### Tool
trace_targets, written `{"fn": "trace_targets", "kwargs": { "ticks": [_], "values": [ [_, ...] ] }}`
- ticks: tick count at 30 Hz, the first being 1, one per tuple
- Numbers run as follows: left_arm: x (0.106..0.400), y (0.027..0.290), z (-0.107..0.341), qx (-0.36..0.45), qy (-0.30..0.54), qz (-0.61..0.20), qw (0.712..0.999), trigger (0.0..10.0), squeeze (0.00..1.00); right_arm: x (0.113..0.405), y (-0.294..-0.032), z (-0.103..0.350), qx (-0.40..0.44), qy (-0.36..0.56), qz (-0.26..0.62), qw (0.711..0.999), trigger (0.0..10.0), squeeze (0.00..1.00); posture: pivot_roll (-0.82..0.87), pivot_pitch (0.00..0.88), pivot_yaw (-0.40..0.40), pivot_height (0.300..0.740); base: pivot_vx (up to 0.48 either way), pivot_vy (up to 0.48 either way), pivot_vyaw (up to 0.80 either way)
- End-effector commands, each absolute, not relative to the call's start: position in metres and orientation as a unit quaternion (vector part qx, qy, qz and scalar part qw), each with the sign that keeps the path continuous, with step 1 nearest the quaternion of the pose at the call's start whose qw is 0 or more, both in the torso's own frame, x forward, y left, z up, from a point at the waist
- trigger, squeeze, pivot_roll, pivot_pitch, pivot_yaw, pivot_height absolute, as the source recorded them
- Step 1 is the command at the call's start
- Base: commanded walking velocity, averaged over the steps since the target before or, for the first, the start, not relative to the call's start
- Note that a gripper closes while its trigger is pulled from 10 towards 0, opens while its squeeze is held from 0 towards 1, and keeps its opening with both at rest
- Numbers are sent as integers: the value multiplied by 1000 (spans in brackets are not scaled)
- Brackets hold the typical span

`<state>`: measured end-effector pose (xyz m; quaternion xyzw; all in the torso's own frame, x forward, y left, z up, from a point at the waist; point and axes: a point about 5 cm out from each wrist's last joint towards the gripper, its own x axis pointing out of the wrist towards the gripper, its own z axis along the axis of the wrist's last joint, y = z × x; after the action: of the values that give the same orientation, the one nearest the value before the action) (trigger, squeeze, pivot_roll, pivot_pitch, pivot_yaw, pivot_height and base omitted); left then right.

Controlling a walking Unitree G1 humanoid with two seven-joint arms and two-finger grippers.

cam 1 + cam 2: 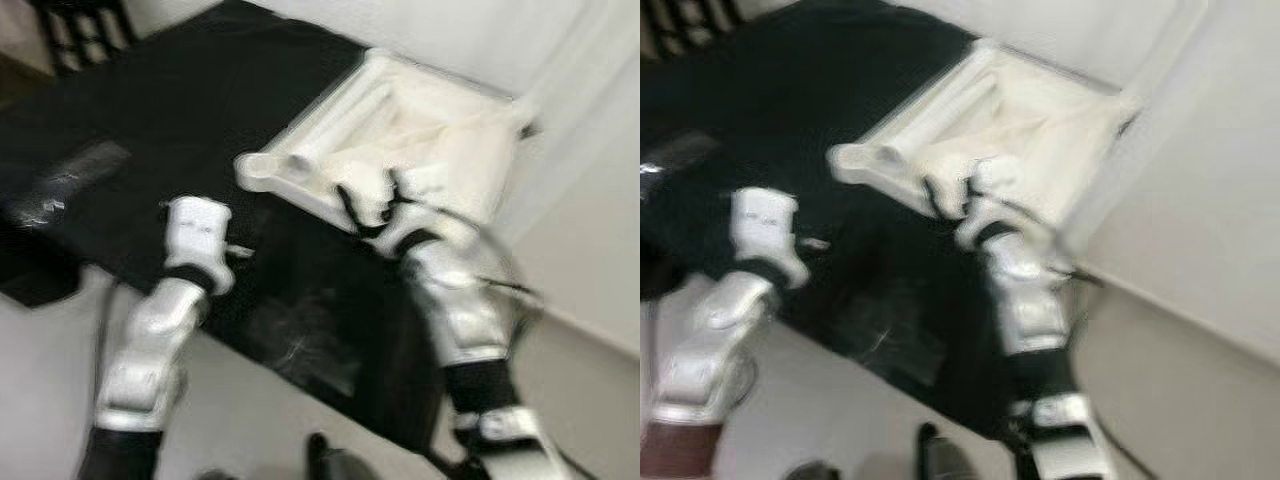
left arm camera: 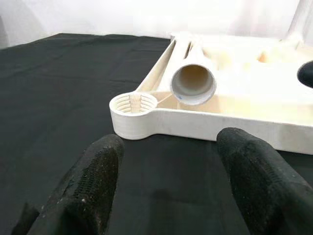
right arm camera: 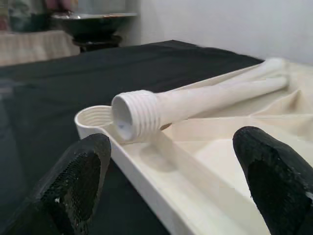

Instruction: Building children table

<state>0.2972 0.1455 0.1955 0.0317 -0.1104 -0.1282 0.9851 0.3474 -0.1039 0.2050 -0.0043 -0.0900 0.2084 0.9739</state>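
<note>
Cream tabletop (image 2: 146,120) & leg (image 3: 195,103); black cloth (image 2: 58,88); black pincer fingers (image 2: 93,181); silver arms.

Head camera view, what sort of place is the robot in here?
Probably a room in a home, set up for furniture assembly. A white plastic tabletop lies upside down on a black-covered table, a loose threaded leg resting in it, beside a plain white wall.

I see the cream tabletop (image 2: 205,125) lying upside down on black cloth at my one o'clock, a threaded leg (image 3: 195,105) resting loose inside it.
</note>
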Motion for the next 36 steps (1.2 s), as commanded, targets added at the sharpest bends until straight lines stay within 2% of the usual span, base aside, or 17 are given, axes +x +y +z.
{"fn": "trace_targets", "kwargs": {
  "ticks": [1, 8, 11, 31, 36],
  "values": [
    [296, 143, 190, 38, -101, -132, 985, 10000, 0, 348, -113, 201, -6, -79, 195, 978, 10000, 0, 47, 183, -70, 740, 0, 0, -800],
    [296, 142, 190, 36, -100, -132, 986, 10000, 0, 346, -110, 201, -7, -84, 199, 976, 10000, 0, 48, 183, -72, 740, 0, 0, -800],
    [296, 142, 190, 39, -97, -132, 986, 10000, 0, 346, -111, 202, -3, -91, 197, 976, 10000, 0, 47, 183, -72, 740, 0, 0, 0],
    [297, 140, 189, 42, -94, -137, 985, 10000, 0, 346, -107, 197, -16, -78, 204, 976, 10000, 0, 53, 177, -74, 740, 0, 477, 0],
    [297, 140, 190, 47, -100, -137, 984, 10000, 0, 346, -106, 195, -23, -73, 203, 976, 10000, 0, 54, 176, -75, 740, 0, 0, 0]
  ]
}}
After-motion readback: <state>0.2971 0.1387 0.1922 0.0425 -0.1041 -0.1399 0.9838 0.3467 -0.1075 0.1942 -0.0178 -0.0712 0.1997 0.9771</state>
